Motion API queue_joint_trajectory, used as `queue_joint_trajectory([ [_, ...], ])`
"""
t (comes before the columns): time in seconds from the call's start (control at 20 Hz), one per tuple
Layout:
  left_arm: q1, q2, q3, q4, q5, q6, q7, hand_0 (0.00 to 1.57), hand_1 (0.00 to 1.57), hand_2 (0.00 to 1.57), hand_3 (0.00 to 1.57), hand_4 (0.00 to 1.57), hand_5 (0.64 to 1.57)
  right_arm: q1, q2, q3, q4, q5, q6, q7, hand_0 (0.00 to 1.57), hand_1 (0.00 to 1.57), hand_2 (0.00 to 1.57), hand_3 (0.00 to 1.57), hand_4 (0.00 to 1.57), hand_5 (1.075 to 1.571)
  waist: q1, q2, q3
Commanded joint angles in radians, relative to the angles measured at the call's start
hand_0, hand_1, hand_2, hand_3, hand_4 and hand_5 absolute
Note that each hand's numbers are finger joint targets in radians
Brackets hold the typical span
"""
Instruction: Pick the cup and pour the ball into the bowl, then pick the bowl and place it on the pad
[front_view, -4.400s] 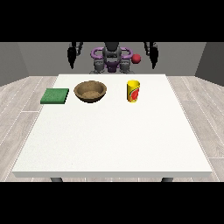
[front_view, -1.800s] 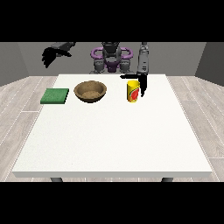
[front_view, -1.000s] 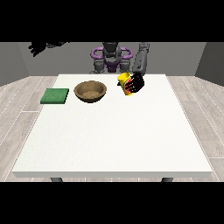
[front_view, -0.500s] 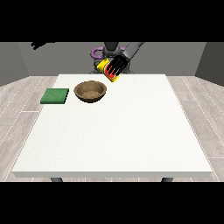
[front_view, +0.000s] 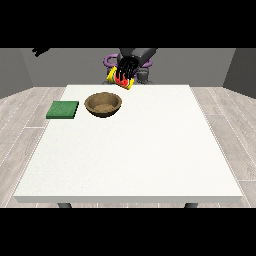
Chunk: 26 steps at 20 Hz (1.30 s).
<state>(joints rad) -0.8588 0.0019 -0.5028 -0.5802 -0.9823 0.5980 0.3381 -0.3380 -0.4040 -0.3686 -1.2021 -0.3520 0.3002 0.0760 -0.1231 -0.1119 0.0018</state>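
A yellow cup with a red mark hangs tilted above the table's far edge, just behind and to the right of the brown bowl. The hand at the view's right has its dark fingers curled round the cup from above. The bowl stands upright on the white table, and I see no ball in it or anywhere else. A flat green pad lies to the left of the bowl. The hand at the view's left is raised high off the table's far left corner, small and dark.
The white table spreads wide towards the camera. The robot's torso with its purple trim stands behind the far edge. Grey plank floor surrounds the table.
The hand at the view's right closed on the cup, lifted it off the table, carried it left towards the bowl and tipped it. The hand at the view's left rose up and outward.
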Motion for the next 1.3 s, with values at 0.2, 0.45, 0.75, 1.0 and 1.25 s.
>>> queue_joint_trajectory([
  [0.2,-0.059,-0.002,-0.103,-0.003,-0.178,-0.151,0.152,0.0,0.0,1.57,1.38,0.82,1.553,0.053,0.03,0.01,0.024,0.034,-0.007,-0.073,0.0,0.0,0.0,0.23,0.45,1.57,0.045,-0.014,-0.0013],
  [0.45,-0.107,0.052,-0.081,-0.015,-0.254,-0.193,0.158,0.5,0.5,1.57,1.48,0.54,1.527,0.061,0.015,-0.015,0.037,0.019,-0.009,-0.074,0.0,0.0,0.0,0.41,0.43,1.571,0.064,0.015,-0.0015],
  [0.75,-0.054,-0.001,-0.16,-0.075,-0.346,-0.276,0.169,0.0,0.0,0.64,1.5,0.5,1.545,0.041,-0.02,-0.029,0.057,-0.003,0.018,-0.059,0.0,0.0,0.0,0.38,0.44,1.57,0.061,0.014,-0.0015],
  [1.0,-0.038,-0.002,-0.173,-0.124,-0.355,-0.377,0.14,0.0,0.0,1.19,1.56,0.88,1.571,0.012,0.037,0.007,0.014,-0.003,-0.027,-0.04,0.0,0.0,0.0,0.29,0.46,1.57,0.035,0.019,-0.0017],
  [1.25,-0.123,0.04,-0.344,0.013,-0.581,-0.48,0.122,1.53,1.53,1.57,1.57,1.21,1.531,0.029,0.046,0.005,0.025,-0.011,-0.008,-0.059,0.0,0.0,0.0,0.32,0.48,1.57,0.014,0.02,0.0012],
])
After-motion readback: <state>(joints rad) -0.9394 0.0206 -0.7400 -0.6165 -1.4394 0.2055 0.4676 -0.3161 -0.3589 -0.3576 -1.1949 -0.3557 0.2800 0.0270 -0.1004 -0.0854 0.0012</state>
